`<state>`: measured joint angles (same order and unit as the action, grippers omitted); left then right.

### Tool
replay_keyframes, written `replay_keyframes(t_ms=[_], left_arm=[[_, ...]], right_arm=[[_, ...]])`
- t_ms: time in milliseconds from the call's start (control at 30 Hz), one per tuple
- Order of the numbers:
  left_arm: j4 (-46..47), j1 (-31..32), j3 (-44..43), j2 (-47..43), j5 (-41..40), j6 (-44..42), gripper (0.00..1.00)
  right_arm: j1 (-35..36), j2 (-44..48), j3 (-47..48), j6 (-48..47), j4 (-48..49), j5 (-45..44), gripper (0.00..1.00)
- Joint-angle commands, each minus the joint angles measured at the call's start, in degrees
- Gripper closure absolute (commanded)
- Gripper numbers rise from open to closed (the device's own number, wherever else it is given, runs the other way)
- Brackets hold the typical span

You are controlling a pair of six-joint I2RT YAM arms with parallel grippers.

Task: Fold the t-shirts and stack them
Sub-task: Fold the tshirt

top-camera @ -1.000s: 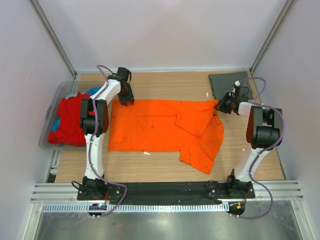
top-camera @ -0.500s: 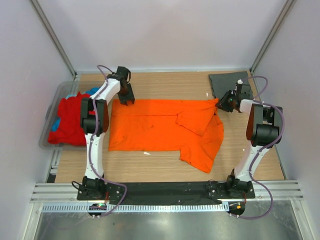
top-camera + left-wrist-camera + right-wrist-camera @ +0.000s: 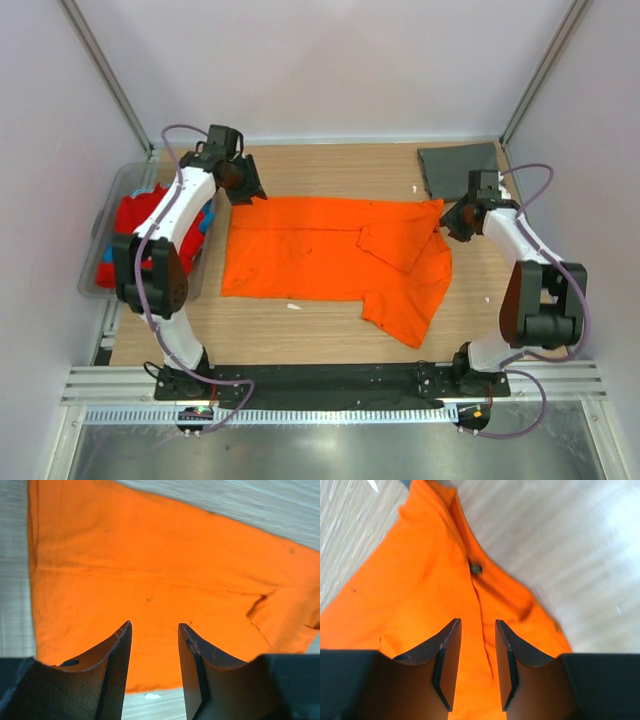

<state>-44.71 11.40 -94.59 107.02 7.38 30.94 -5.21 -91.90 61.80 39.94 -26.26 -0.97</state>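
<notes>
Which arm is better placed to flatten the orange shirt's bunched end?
Likely right: the right gripper hovers open at that end of the orange shirt; the left gripper is at the far end.

Orange t-shirt (image 3: 310,255); dark grey t-shirt (image 3: 458,168); red t-shirt (image 3: 118,235).

right hand (image 3: 451,219) released the orange t-shirt (image 3: 320,255); left hand (image 3: 249,193) pulled back.

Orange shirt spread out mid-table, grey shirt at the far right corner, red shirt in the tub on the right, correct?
No. The top view shows the tub holding the red shirt on the left, not the right. The orange shirt and grey shirt are as you said.
</notes>
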Motion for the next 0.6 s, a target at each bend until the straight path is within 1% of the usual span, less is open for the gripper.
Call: replay_keyframes(t_ms=[0, 67, 133, 200, 267, 300, 400, 533, 567], left_arm=[[3.0, 0.4, 4.9, -6.5, 1.1, 2.0, 0.56], [3.0, 0.4, 8.4, -9.7, 2.6, 3.6, 0.56], [4.3, 0.4, 11.3, -12.5, 3.5, 5.4, 0.56], [4.5, 0.4, 15.2, -17.1, -0.1, 9.5, 0.56], [5.2, 0.4, 19.5, -20.4, -4.8, 14.6, 0.56], [4.7, 0.3, 20.7, -23.3, -6.5, 16.8, 0.56], [0.5, 0.3, 22.3, -26.3, -13.6, 23.6, 0.56], [-4.2, 0.3, 25.0, -29.8, -16.6, 29.2, 0.56], [-4.4, 0.3, 25.9, -30.5, -16.9, 30.4, 0.56]], right_arm=[[1.4, 7.3, -2.9, 6.8, -8.2, -7.2, 0.6], [2.7, 9.7, -3.4, 10.0, -13.2, -8.4, 0.59], [5.8, 11.2, -4.7, 13.2, -16.1, -10.3, 0.59], [11.8, 12.6, -6.2, 19.7, -20.4, -11.4, 0.59], [15.4, 13.1, -7.3, 23.8, -24.0, -11.4, 0.6], [18.8, 13.4, -8.2, 26.7, -25.8, -11.3, 0.61], [23.6, 14.5, -10.1, 31.7, -27.4, -11.4, 0.61], [32.0, 19.4, -13.6, 38.6, -30.0, -12.1, 0.6], [33.2, 20.3, -16.2, 40.1, -29.9, -12.0, 0.6]])
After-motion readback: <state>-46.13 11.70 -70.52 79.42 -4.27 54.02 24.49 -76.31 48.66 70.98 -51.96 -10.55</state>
